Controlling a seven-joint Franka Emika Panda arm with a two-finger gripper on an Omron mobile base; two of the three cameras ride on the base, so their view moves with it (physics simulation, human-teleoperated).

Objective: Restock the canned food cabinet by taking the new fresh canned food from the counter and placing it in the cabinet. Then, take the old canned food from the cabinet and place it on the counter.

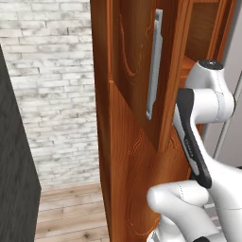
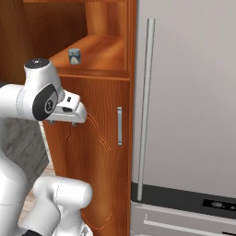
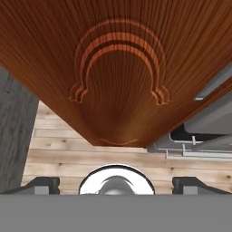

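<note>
The canned food cabinet [image 2: 99, 50] stands open, its wooden shelf bare apart from the old canned food [image 2: 74, 56], a small blue-and-white can with a grey top near the shelf's left front. The cabinet's door [image 1: 132, 71] with its long silver bar handle [image 1: 154, 66] is swung out toward me. My gripper [image 2: 62, 122] hangs below the shelf in front of the carved lower door, pointing down. In the hand view its fingertips [image 3: 43, 183] stand wide apart with nothing between them, so the gripper [image 3: 116, 185] is open. The new canned food and the counter are out of view.
A grey fridge [image 2: 184, 92] with a tall bar handle stands right of the cabinet. The lower door [image 2: 92, 138] has a short handle [image 2: 119, 125]. A white brick wall [image 1: 52, 71] and wooden floor [image 1: 66, 208] lie left, beside a dark panel [image 1: 14, 165].
</note>
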